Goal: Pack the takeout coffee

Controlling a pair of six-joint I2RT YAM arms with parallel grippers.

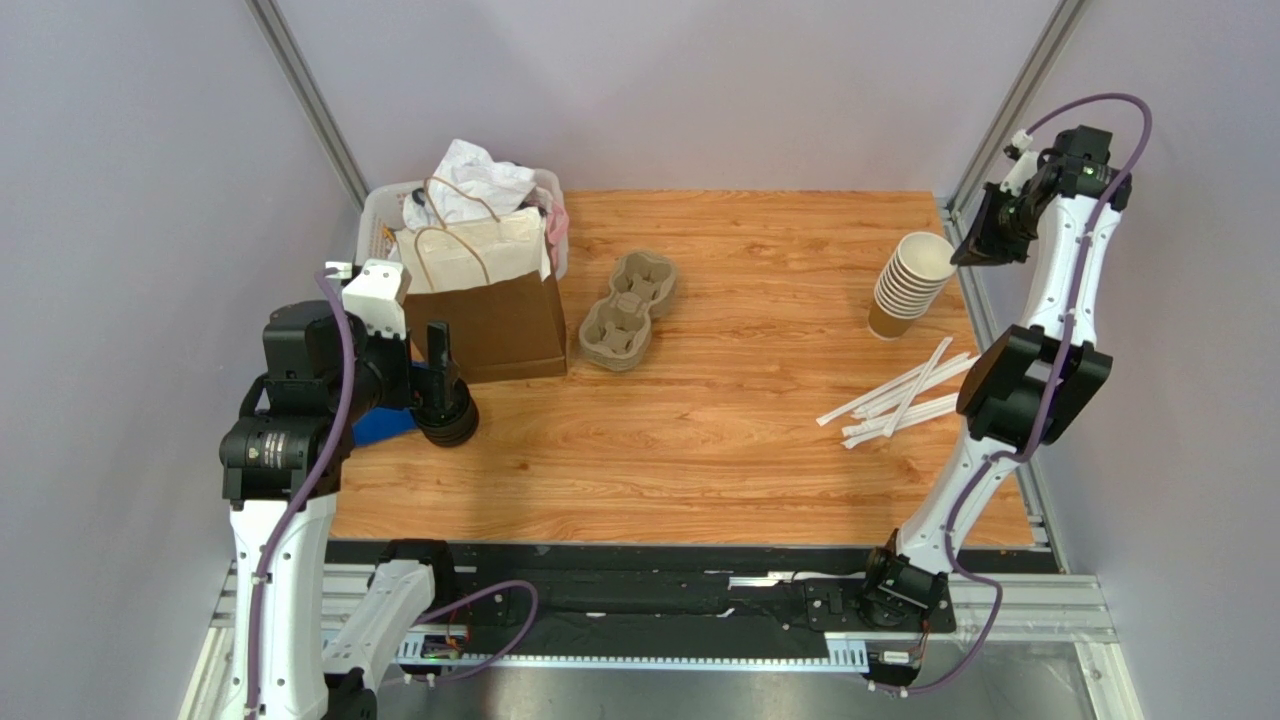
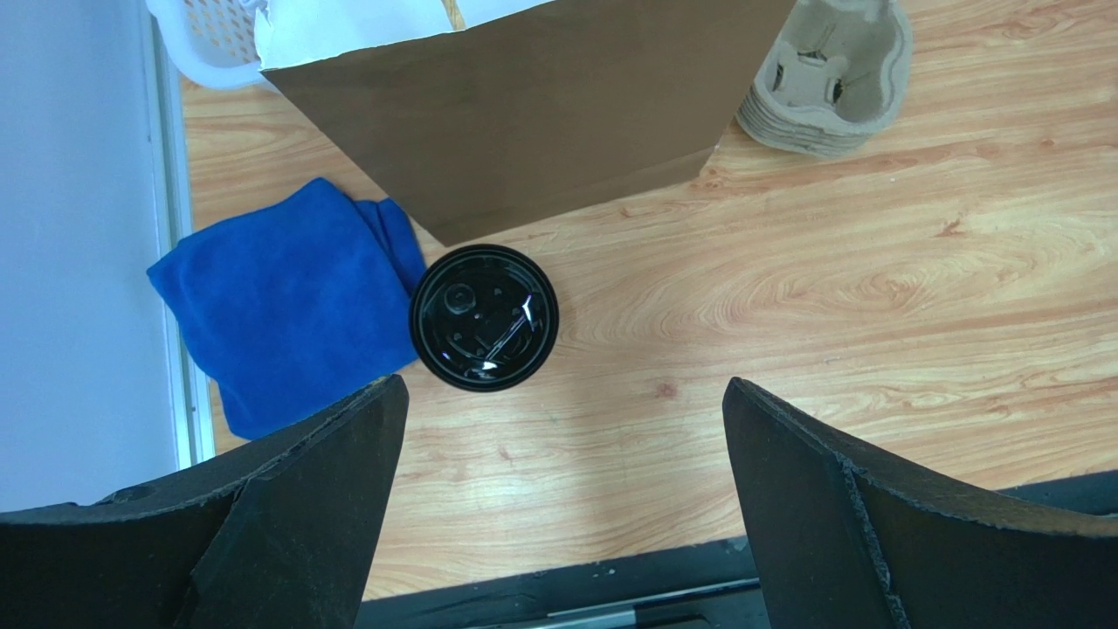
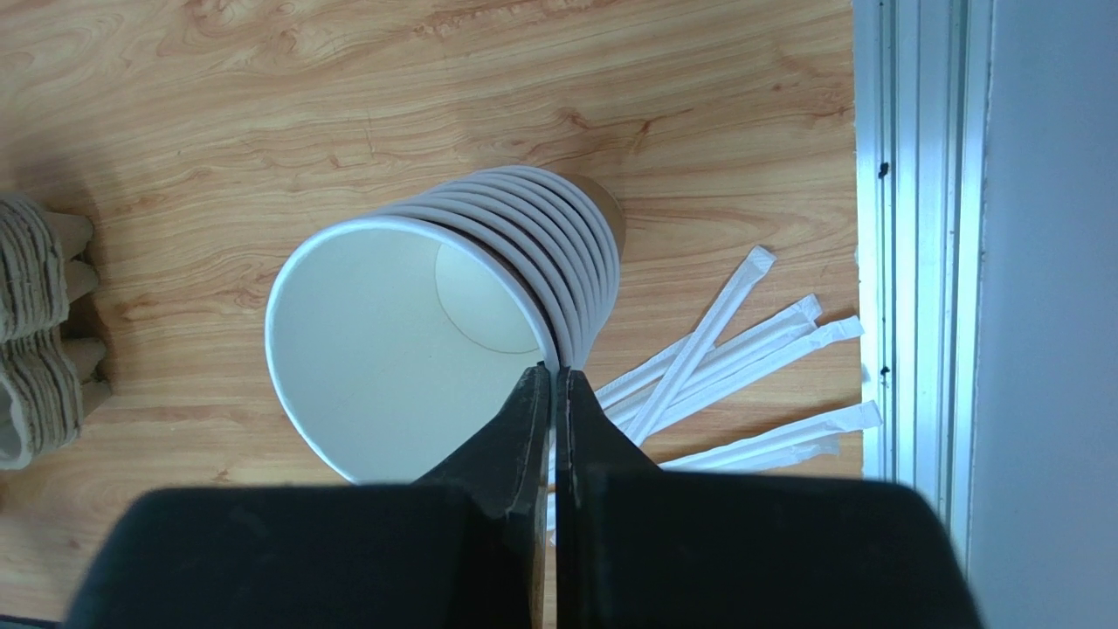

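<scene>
1. Our left pincer [image 2: 562, 383] is spread wide and points down at the surface [image 2: 814, 328]. The right pincer [image 3: 553, 378] is pressed together, well away at the stack of lidless cups [image 3: 394, 341].
2. The stack of black lids sits just left of frame centre, a little left of the gap, so we judge the left arm nearer.
3. The left wrist view shows only its top, beside a blue cloth [image 2: 282, 308]. The top view shows the brown bag [image 1: 504, 315] upper left, close behind.
</scene>
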